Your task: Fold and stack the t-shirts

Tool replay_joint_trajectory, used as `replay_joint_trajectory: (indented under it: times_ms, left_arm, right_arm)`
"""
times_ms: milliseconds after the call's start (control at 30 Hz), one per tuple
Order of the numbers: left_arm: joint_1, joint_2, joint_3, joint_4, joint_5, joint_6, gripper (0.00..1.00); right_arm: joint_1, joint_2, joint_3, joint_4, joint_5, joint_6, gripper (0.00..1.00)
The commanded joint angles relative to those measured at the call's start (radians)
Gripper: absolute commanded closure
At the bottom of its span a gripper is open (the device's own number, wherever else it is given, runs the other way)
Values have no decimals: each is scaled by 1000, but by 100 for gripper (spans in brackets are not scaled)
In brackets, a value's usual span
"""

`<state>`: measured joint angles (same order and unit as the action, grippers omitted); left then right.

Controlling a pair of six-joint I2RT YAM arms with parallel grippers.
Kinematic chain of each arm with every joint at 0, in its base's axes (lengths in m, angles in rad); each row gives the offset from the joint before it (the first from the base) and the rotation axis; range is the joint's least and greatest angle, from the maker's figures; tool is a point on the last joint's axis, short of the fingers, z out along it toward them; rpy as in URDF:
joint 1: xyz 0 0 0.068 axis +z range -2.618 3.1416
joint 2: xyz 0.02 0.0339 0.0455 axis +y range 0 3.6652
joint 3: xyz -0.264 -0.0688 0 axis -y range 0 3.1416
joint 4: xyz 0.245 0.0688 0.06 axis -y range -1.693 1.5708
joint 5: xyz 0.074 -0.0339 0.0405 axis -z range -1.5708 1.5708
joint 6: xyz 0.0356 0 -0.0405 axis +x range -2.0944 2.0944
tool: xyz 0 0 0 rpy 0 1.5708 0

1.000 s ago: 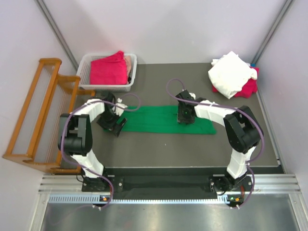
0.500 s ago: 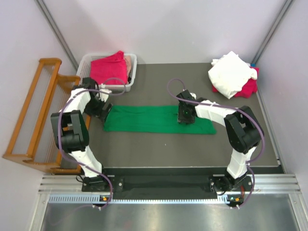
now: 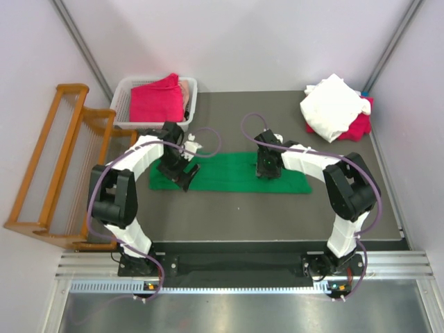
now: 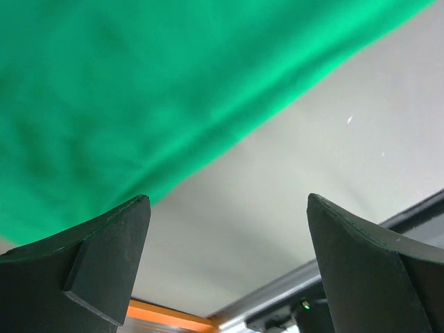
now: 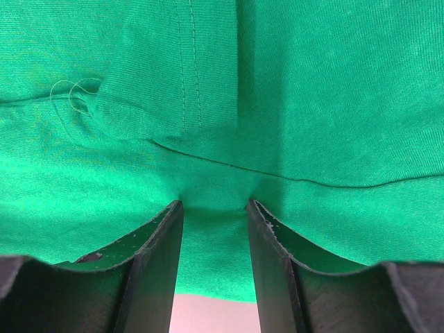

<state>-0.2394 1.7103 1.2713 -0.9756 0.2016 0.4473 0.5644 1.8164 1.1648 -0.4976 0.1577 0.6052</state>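
Since the green t-shirt [image 3: 229, 172] is the one in work, we start there. It lies flat on the table [image 3: 229, 215] as a long narrow strip, running from under the left claw [image 3: 185, 177] to just past the right claw [image 3: 266, 166] on its outer side. It looks already folded lengthwise. We judge the crosswise folds are not yet done.

Right wrist view: the right claw [image 5: 214, 208] is down on the green t-shirt [image 5: 277, 83] with its jaws narrowed. A ridge of cloth runs up between them and the cloth puckers at both tips, so we call it touching, not pinching, the shirt. A stitched seam lies just ahead of the tips.

Left wrist view: the left claw [image 4: 227, 208] is spread wide with nothing between the jaws. The shirt's edge crosses just ahead of them, with bare table beyond. We can't tell if a tip touches cloth.

Outward:
- Well beyond the right claw, in the far corner, a white t-shirt [image 3: 333, 107] sits bunched on a crimson t-shirt [image 3: 357, 128]. We can't tell if that is a finished stack.
- Just beyond the left claw, the basket [image 3: 121, 104] holds a pinkish-red t-shirt [image 3: 154, 100], loosely piled and, we judge, not yet folded.
- The orange rack [image 3: 48, 173] stands well out to the left claw's outer side.

Progress, our call: partway. The green t-shirt is half folded. Finishing it, stacking it and doing the basket shirt are left.
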Motion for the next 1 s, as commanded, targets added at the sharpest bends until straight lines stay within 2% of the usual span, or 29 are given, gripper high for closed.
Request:
replay_joint_trajectory:
  times_ms: [0, 300, 567, 967]
  left_arm:
    - [18, -3, -82, 34, -14, -22, 1]
    - [37, 26, -124, 104, -67, -18, 1]
    - [114, 68, -136, 127, -70, 10, 1]
    - [196, 6, -205, 129, -134, 68, 1]
  right_arm:
    - [-26, -20, -31, -55, 19, -8, 57]
    - [-29, -17, -53, -41, 8, -7, 57]
    - [-32, -23, -60, -38, 9, -8, 57]
    - [-35, -20, -57, -39, 5, -5, 58]
